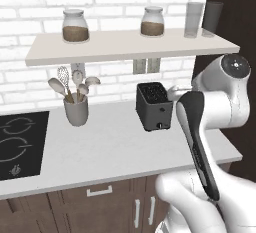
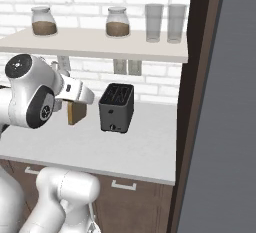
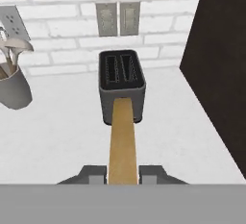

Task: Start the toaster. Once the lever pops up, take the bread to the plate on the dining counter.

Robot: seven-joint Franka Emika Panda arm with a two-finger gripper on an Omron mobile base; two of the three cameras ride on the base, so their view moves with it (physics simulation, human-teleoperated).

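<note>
- The bread (image 3: 122, 141) is gripped edge-on between the two dark fingertips of the gripper (image 3: 122, 174); the jaws are closed on the slice, not released.
- In the right base view the bread (image 2: 76, 112) is seen hanging below the hand, lifted clear of the counter (image 2: 145, 152).
- The toaster (image 3: 122, 84) is placed straight ahead of the gripper and slightly below it, with both top slots seen empty; it is well apart from the slice.
- A grey utensil cup (image 3: 13, 89) is stood ahead and to the left of the tool.
- A dark tall panel (image 3: 221, 64) is placed close on the right of the tool.
- The removal step is judged done; the carry to the plate on the dining counter is judged still open.
- A slip is judged possible: only the slice's upper end is pinched, so a fast swing could tilt or drop it.
- A knock against the dark panel or the shelf (image 2: 100, 47) is judged possible during the turn away.
</note>
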